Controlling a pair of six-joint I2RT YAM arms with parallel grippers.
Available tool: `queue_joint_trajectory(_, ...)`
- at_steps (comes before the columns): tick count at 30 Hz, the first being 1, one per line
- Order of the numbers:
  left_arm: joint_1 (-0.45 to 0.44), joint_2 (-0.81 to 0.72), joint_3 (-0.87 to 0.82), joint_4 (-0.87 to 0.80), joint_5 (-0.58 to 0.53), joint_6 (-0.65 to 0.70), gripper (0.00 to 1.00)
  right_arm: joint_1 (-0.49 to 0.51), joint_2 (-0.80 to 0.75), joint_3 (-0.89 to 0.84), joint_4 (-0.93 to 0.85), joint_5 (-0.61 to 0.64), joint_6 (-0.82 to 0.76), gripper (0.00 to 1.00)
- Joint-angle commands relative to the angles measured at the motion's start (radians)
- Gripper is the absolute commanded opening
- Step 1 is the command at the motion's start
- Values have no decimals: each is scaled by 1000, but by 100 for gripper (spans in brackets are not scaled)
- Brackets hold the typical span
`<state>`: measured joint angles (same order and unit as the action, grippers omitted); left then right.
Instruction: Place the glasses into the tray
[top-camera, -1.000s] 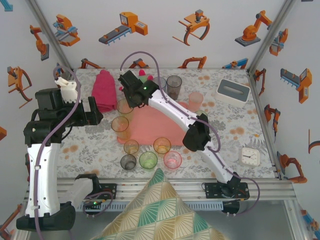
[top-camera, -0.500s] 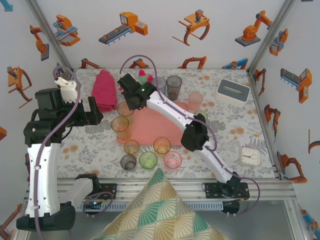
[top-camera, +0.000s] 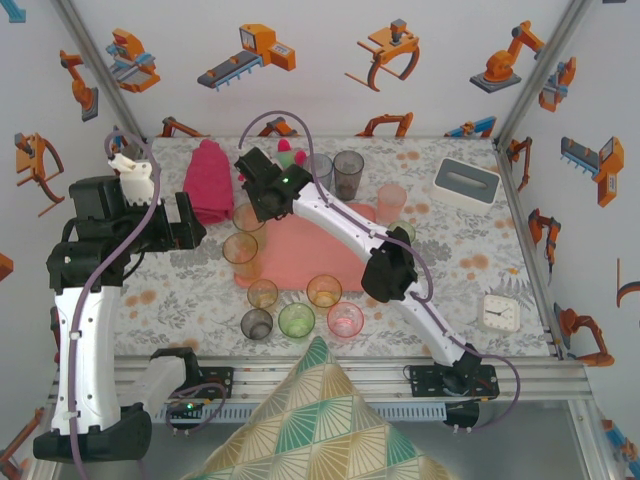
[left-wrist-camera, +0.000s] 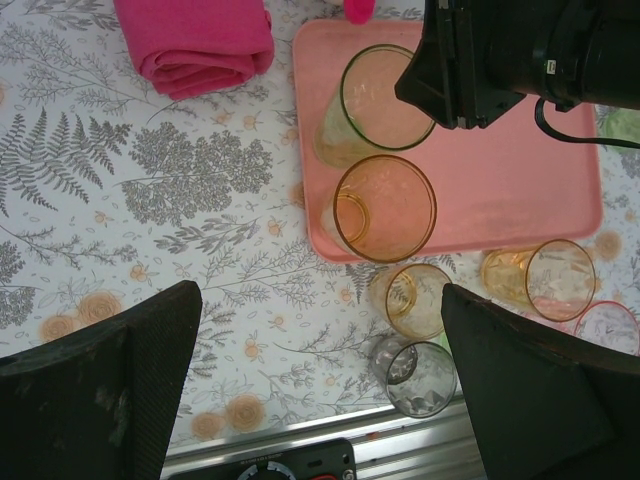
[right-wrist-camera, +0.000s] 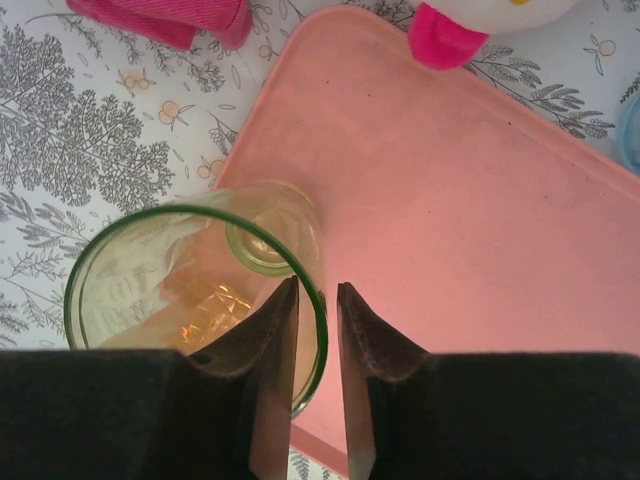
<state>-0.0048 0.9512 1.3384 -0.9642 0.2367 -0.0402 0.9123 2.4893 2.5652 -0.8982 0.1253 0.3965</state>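
A tall green-rimmed glass (right-wrist-camera: 200, 290) stands on the left corner of the salmon-pink tray (right-wrist-camera: 450, 200). My right gripper (right-wrist-camera: 318, 300) is opening around its rim, one finger inside and one outside. From above, that gripper (top-camera: 252, 203) covers part of the green-rimmed glass (top-camera: 247, 214). A tall amber glass (top-camera: 240, 250) stands on the tray's (top-camera: 320, 250) near-left corner. Several short glasses lie on the table in front of the tray, among them grey (top-camera: 256, 323), green (top-camera: 296, 319) and pink (top-camera: 345, 319). Further glasses (top-camera: 348, 170) stand behind the tray. My left gripper (left-wrist-camera: 320, 380) hangs open and empty, high over the table.
A magenta rolled towel (top-camera: 207, 180) lies left of the tray. A plush toy (top-camera: 290, 152) sits behind my right gripper. A white-rimmed grey box (top-camera: 467, 182) is at the back right, a small clock (top-camera: 500, 312) at the right, and a patterned pillow (top-camera: 320, 420) at the near edge.
My right gripper has opened slightly at the rim of the green-rimmed glass. The left arm has not moved.
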Motion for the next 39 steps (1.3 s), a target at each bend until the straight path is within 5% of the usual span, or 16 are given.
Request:
queue_joint_trajectory(1,7,-2,1,16,24,-18,97,-1,13,29,31,-30,7,30)
queue_joint_trajectory(39,19,-16,-2,5,15,-3,97,-1,-135,50,45,-19,-26,42)
